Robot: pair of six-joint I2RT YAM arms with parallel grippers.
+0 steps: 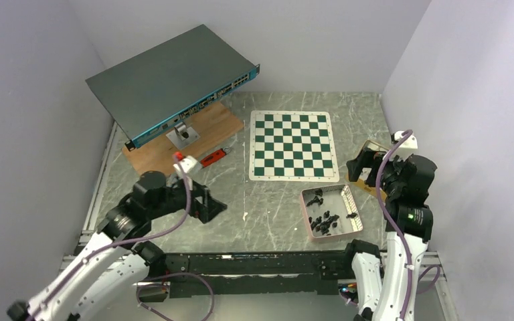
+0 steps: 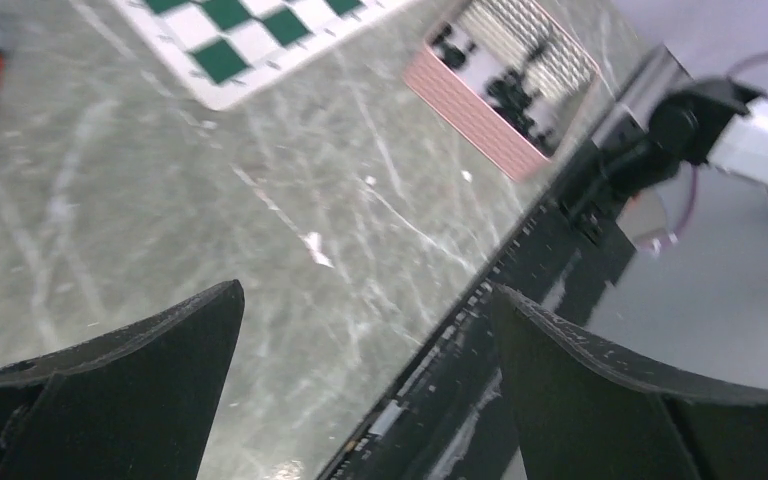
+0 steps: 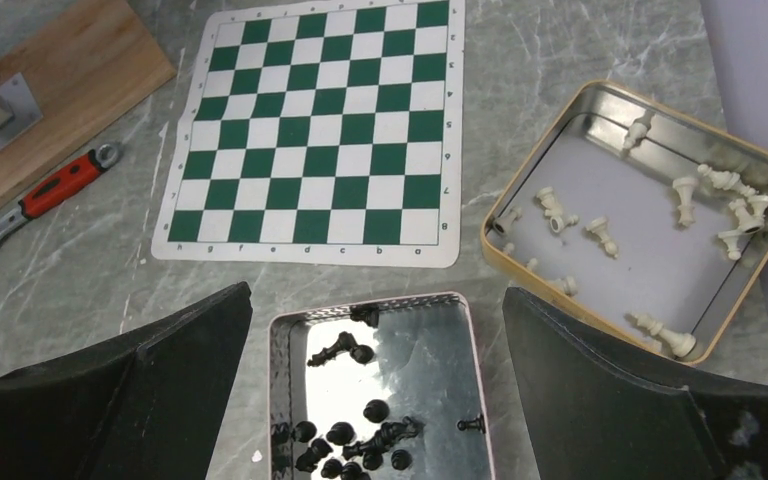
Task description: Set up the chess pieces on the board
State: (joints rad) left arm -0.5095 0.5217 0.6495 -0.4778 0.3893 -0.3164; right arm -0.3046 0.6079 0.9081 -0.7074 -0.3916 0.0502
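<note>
Two arms on station, nothing held by either.

Grey marbled tabletop (image 1: 268, 207) carries everything. The board (image 1: 293, 145) lies flat toward the far side: green and white squares, white border, every square bare.

Left of the board: a grey rack unit (image 1: 174, 80) propped over a wooden plank (image 1: 207, 127). A red-handled wrench (image 3: 55, 190) lies between plank and board.

Just off the board's near right corner: pink-rimmed tray (image 3: 275, 400), its long side running away from the board's near edge. Right of the board, near but not touching it: gold-rimmed tin (image 3: 620, 200), with white pieces (image 3: 600, 232) scattered inside.

Right end effector (image 3: 375, 295): fingers wide apart, empty, hanging by the gold tin and tilted toward the pink tray, with the board beyond it.

Left end effector (image 2: 365, 290): fingers wide apart, empty, over bare tabletop off the board's near left corner, well apart from the tray. The right arm is plainly the nearer one.

Black chess pieces (image 3: 360, 440): small, dark, round-based. Most are clumped at the tray end farthest from the board, with a few loose ones nearer it. Most lie toppled, their long axes pointing every way. The shiny tray floor doubles them with reflections, so the count is uncertain.

Judgement: the pick is down and to the left from the right gripper. Take a loose piece first, with the wrist turned so the fingers close across its length.
</note>
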